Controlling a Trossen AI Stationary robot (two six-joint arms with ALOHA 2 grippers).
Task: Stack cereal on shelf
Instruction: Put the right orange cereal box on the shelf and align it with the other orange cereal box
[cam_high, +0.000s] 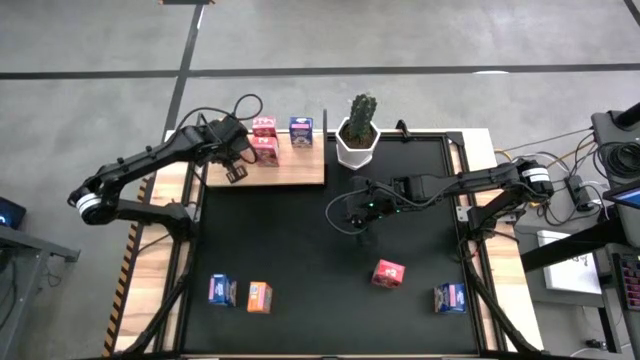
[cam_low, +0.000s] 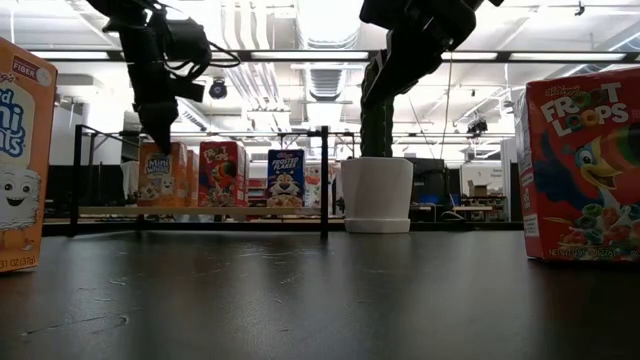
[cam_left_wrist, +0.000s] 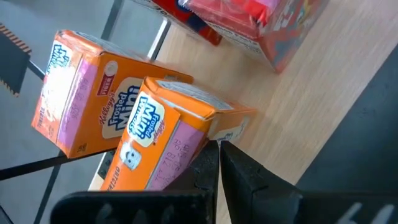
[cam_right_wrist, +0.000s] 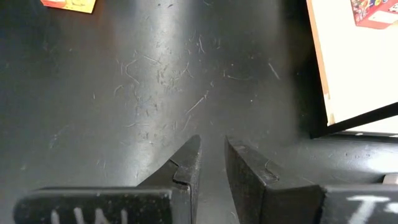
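The light-wood shelf (cam_high: 290, 168) lies at the mat's far left. On it stand two orange cereal boxes (cam_left_wrist: 74, 106) (cam_left_wrist: 161, 143), two pink-red boxes (cam_high: 265, 127) (cam_high: 267, 150) and a blue box (cam_high: 301, 131). My left gripper (cam_high: 236, 168) is shut and points down over the shelf's left part, its tips (cam_left_wrist: 219, 149) beside the nearer orange box. My right gripper (cam_high: 360, 218) hovers over the bare mat mid-table, slightly open and empty (cam_right_wrist: 213, 149). On the mat stand a pink-red box (cam_high: 388, 273), two blue boxes (cam_high: 450, 297) (cam_high: 222, 290) and an orange box (cam_high: 259, 296). My left gripper's shut fingers (cam_left_wrist: 236, 168) come from above, right beside a side corner (cam_left_wrist: 211, 134) of the nearer orange box, which stands on the shelf board. I cannot tell whether they touch it.
A white pot with a cactus (cam_high: 357, 140) stands just right of the shelf. Thin black posts (cam_low: 324, 180) rise at the shelf's edges. The black mat (cam_high: 300, 250) lies between the shelf and the loose boxes near the front edge.
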